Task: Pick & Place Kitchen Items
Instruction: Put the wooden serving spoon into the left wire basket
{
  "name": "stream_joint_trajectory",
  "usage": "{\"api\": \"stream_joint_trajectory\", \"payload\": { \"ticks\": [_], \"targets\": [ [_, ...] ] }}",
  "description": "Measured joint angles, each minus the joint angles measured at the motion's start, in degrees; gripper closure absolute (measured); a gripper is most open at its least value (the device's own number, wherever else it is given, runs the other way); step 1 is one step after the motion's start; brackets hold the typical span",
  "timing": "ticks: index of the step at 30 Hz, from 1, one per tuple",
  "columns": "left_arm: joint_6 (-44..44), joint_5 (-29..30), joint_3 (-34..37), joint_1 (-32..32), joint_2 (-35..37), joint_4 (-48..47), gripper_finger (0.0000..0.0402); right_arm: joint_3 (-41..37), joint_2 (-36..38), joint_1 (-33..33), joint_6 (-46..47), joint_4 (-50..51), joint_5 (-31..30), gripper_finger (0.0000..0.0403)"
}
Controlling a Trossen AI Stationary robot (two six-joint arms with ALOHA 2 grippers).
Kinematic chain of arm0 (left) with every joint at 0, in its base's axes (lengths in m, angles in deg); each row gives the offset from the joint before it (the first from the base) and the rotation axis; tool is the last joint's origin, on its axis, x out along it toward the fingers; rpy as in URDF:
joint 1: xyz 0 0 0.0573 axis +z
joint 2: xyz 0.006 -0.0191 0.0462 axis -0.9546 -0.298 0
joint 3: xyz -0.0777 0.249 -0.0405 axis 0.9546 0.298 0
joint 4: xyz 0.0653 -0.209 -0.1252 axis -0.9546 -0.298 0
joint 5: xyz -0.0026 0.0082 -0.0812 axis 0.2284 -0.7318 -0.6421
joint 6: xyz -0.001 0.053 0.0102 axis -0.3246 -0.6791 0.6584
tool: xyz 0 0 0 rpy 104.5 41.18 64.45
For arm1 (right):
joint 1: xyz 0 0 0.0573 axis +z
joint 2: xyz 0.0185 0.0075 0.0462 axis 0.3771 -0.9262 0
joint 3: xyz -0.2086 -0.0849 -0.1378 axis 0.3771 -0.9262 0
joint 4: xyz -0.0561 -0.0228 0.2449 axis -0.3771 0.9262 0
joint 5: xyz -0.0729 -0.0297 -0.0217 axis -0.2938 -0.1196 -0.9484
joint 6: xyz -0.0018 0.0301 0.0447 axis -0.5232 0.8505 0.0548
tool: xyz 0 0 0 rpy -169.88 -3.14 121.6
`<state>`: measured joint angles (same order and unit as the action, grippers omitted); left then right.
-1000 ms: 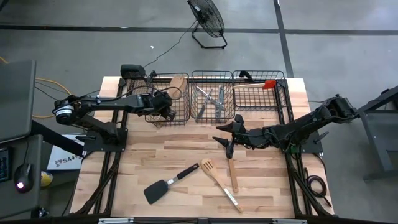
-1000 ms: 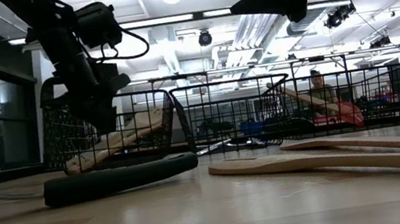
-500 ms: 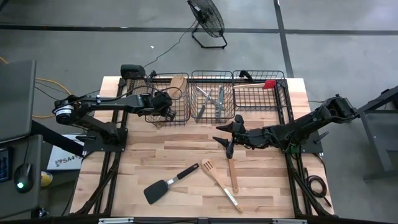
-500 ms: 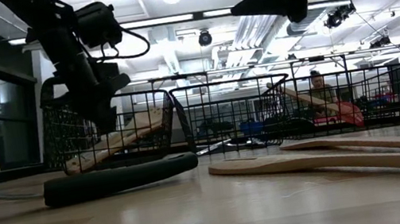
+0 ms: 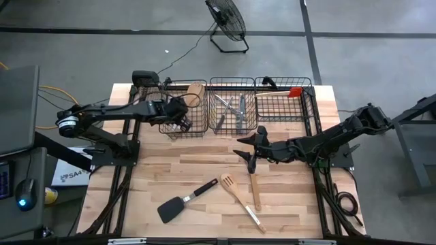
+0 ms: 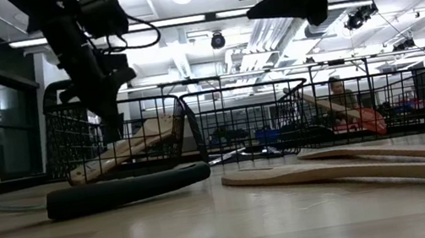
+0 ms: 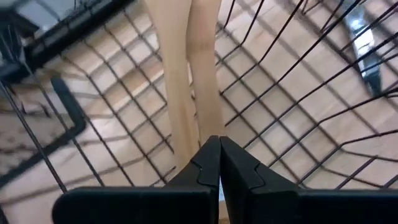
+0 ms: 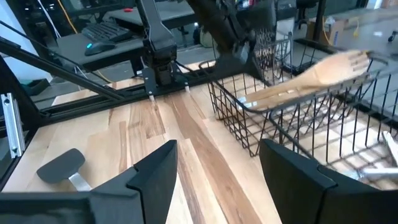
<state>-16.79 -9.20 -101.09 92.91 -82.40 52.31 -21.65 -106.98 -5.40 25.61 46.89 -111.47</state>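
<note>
My left gripper [image 5: 181,122] [image 7: 219,146] is shut inside the left black wire basket [image 5: 202,121], just above two pale wooden utensils [image 5: 195,90] [image 7: 186,74]. These lie slanted, heads leaning on the basket's far rim. My right gripper [image 5: 246,152] [image 8: 217,186] is open and empty above the table's middle. On the table's near part lie a black turner [image 5: 180,203], a wooden slotted turner [image 5: 230,183] and a wooden spoon [image 5: 255,190]. Silver cutlery [image 5: 228,109] lies in the middle basket, and a red-headed spatula [image 5: 293,91] in the right basket.
Three wire baskets stand in a row along the table's far edge, their walls [image 6: 188,127] rising around my left gripper. Bare wood [image 5: 170,167] lies between the baskets and the loose utensils. A person [image 6: 337,92] shows in the room beyond.
My left gripper has risen a little within the left basket and drawn slightly toward the table's left edge. The wooden utensils in the basket have stayed where they were.
</note>
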Motion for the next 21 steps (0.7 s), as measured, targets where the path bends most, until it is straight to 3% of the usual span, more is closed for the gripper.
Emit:
{"api": "stream_joint_trajectory", "payload": {
  "ticks": [10,16,21],
  "targets": [
    [-7.4,0.1,-2.6,-0.7,2.8,1.6,0.04,0.0,0.0,0.0,13.4,4.8,0.2,0.0183],
    [-10.5,1.3,-2.6,-4.6,7.1,4.7,0.04,0.0,1.4,0.0,15.9,4.6,1.8,0.0183],
    [-14.2,5.7,-2.2,-10.1,9.1,8.3,0.04,0.0,3.8,0.0,17.4,5.0,1.7,0.0183]
  ]
}}
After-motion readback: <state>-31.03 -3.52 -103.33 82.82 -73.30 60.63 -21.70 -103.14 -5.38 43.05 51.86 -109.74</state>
